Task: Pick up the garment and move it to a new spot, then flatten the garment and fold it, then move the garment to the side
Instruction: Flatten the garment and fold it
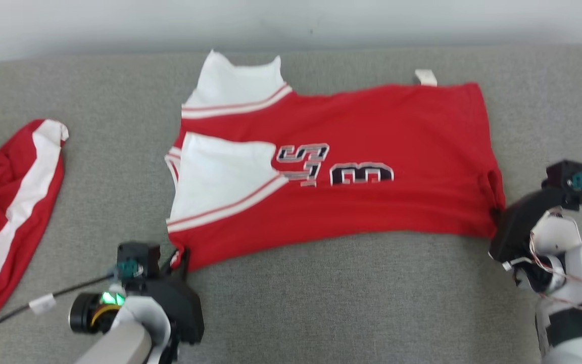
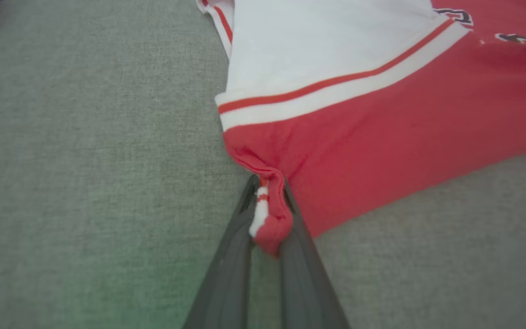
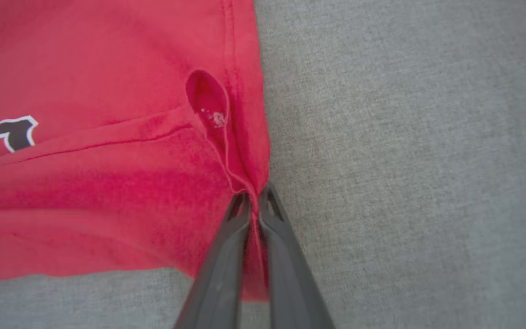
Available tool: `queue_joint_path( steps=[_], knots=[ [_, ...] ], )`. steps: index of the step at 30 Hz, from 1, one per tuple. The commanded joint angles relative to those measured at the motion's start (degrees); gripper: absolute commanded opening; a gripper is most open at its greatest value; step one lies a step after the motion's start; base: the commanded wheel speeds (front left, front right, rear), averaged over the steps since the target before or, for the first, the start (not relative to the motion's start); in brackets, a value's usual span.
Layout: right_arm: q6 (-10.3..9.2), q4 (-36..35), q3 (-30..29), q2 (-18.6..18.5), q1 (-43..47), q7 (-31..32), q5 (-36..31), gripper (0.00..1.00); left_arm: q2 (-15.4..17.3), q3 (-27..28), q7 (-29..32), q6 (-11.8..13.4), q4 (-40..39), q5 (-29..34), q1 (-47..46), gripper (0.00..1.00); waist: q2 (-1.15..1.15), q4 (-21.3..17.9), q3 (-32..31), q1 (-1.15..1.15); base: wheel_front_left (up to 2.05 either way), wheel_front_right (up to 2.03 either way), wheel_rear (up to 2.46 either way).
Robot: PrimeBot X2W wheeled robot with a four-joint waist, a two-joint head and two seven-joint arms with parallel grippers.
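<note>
Garment [image 1: 372, 131], red with white sleeves and dark lettering, is being held spread flat across the grey upholstered surface [image 1: 321, 303]. Its near left corner is being clamped by the left claw [image 2: 270, 183], and its near right corner by the right claw [image 3: 256, 193]. A second red-and-white cloth [image 1: 13, 212] is being shown crumpled, well apart at the left edge.

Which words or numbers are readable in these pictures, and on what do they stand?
"3": dark digit, white-edged, sideways on the red jersey.
Striped mark beside it, perhaps "5" or "S": too blurred to tell.
White tag at the jersey's far edge: nothing readable.
</note>
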Motion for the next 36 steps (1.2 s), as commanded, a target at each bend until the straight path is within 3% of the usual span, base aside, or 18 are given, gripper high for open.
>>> queue_joint_path(
  steps=[1,17,26,27,28,29,36],
  knots=[
    [0.01,-0.78,-0.48,-0.54,1.6,0.17,0.52,0.0,0.7,-0.52,0.26,0.33,0.19,-0.24,2.64,0.0,-0.01,0.31,-2.53,-0.01,0.0,0.0,0.0],
    [-0.06,-21.66,-6.82,2.75,21.45,7.8,3.89,0.0,6.58,0.06,-1.29,5.79,-15.91,-2.59,16.63,0.0,-0.01,-0.05,-8.67,-0.01,0.0,0.0,0.0],
    [-0.06,-24.32,-6.61,3.68,27.68,9.91,5.65,0.0,7.54,-0.1,-1.89,6.67,-15.82,-2.08,18.68,0.0,-0.01,-0.17,-8.2,-0.01,0.0,0.0,0.0],
    [-0.06,-24.0,-6.3,3.67,27.97,9.81,6.13,0.0,7.4,-0.17,-1.81,6.76,-15.56,-2.12,18.68,0.23,-0.01,-0.2,-8.15,-0.01,0.0,0.0,0.0],
    [-0.06,-23.73,-5.97,3.68,28.27,9.75,6.59,0.38,7.17,-0.06,-1.65,6.74,-15.35,-2.57,18.79,0.55,-0.01,-0.24,-8.1,-0.01,0.0,0.0,0.0],
    [-0.06,-23.45,-5.89,3.68,28.41,9.58,6.77,1.0,6.96,0.09,-1.52,6.66,-15.15,-3.1,19.01,1.0,-0.01,-0.26,-8.07,-0.01,0.0,0.0,0.0],
    [-0.06,-24.96,-6.0,3.78,25.29,8.11,4.74,1.0,8.46,1.19,-0.56,7.49,-17.52,-4.33,19.49,1.0,-0.01,-0.26,-8.21,-0.01,0.0,0.0,0.0]
  ],
)
